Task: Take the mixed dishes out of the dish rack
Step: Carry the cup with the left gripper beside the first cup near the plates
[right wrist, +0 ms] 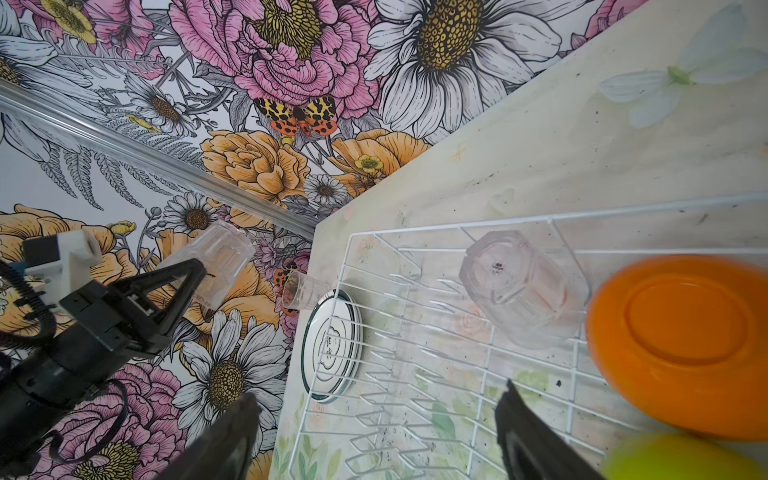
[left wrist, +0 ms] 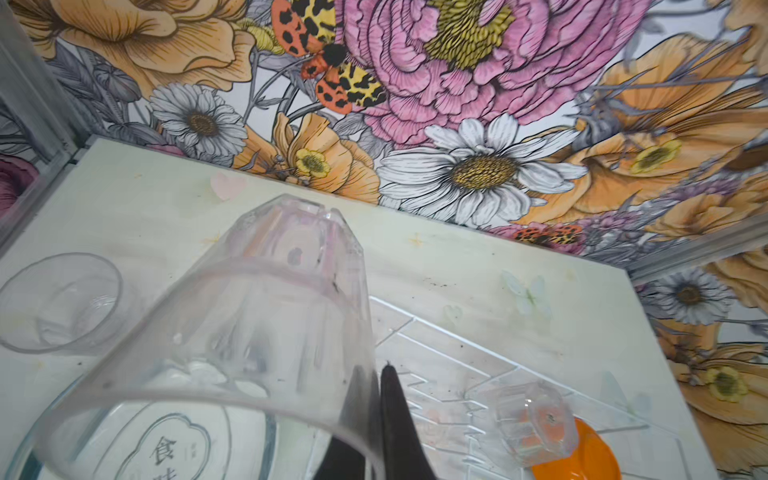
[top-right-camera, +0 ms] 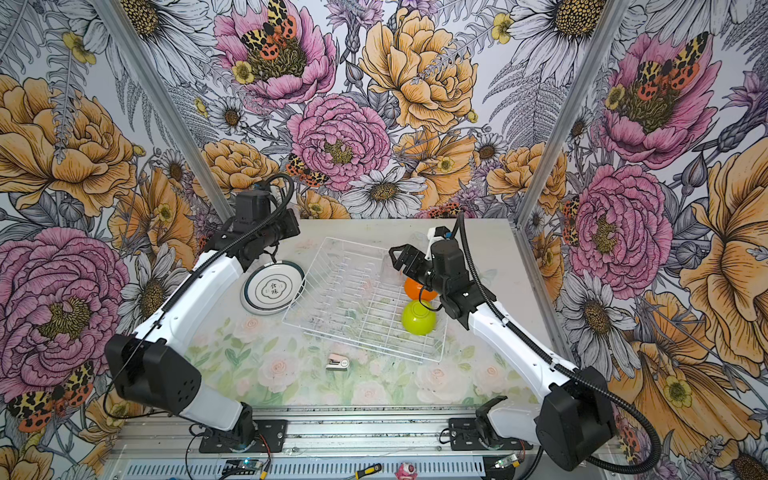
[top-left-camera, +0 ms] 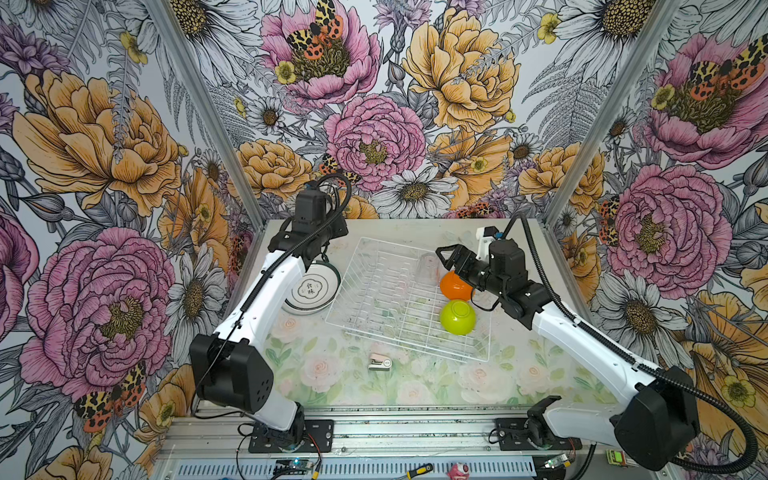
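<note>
The dish rack (top-left-camera: 386, 286) sits on the bench (top-left-camera: 332, 386). Three things are in it. A clear tumbler (right wrist: 519, 286) lies upside down, just in front of the right end effector (right wrist: 379, 391). An orange bowl (top-left-camera: 455, 286) is right beside that tumbler, bottom side up, partly under the right end effector in both top views. A lime-green bowl (top-left-camera: 457, 318) is next to the orange one, also bottom side up, a little nearer to the arm's base. The rest of the rack has only its thin wires.

The right end effector is open wide. It hangs over the rack and holds nothing. I cannot see it touch anything.

The left end effector (left wrist: 374, 374) is closed tight on the wall of a second clear tumbler (left wrist: 270, 311), near its open rim. One finger (left wrist: 395, 415) is outside the glass and the other is inside. This tumbler is tilted and up in the air.

Right under the left end effector is a pile of white plates (top-left-camera: 311, 291) with a teal rim. The pile lies on the bench, just beside the rack. A third tumbler (left wrist: 58, 303) stands on the bench near the plates, past the left end effector.
</note>
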`<act>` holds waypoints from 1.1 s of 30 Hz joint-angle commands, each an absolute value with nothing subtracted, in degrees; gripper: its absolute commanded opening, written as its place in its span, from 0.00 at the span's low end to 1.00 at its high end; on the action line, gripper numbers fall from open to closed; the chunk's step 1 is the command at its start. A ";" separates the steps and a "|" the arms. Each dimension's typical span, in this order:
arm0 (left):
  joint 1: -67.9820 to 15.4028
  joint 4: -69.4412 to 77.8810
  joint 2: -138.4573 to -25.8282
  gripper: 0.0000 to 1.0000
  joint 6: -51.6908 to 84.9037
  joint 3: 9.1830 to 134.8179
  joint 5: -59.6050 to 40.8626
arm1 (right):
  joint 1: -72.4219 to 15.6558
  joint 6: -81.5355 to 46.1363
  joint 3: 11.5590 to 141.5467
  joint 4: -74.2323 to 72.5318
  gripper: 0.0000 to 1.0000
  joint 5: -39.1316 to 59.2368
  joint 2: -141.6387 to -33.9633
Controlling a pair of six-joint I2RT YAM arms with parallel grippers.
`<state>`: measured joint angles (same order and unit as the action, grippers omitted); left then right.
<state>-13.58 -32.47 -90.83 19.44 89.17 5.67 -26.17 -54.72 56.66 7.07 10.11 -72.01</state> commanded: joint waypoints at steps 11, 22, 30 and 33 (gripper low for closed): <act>-9.38 -50.56 -114.50 0.00 13.27 112.17 12.39 | -25.34 -53.15 57.15 6.91 0.89 13.27 -73.58; -5.80 -53.85 -124.68 0.00 11.92 119.52 11.32 | -25.14 -53.11 53.59 6.94 0.89 13.04 -72.86; -5.38 -61.51 -132.26 0.00 10.93 129.90 11.59 | -24.71 -51.91 52.94 6.89 0.89 13.40 -74.55; -5.28 -62.47 -133.49 0.00 11.02 130.64 13.25 | -24.61 -51.12 52.62 6.94 0.89 13.18 -74.77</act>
<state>-5.72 -59.81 -132.77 11.92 128.90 11.40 -25.04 -52.90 53.34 7.46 13.32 -73.97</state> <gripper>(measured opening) 0.079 0.893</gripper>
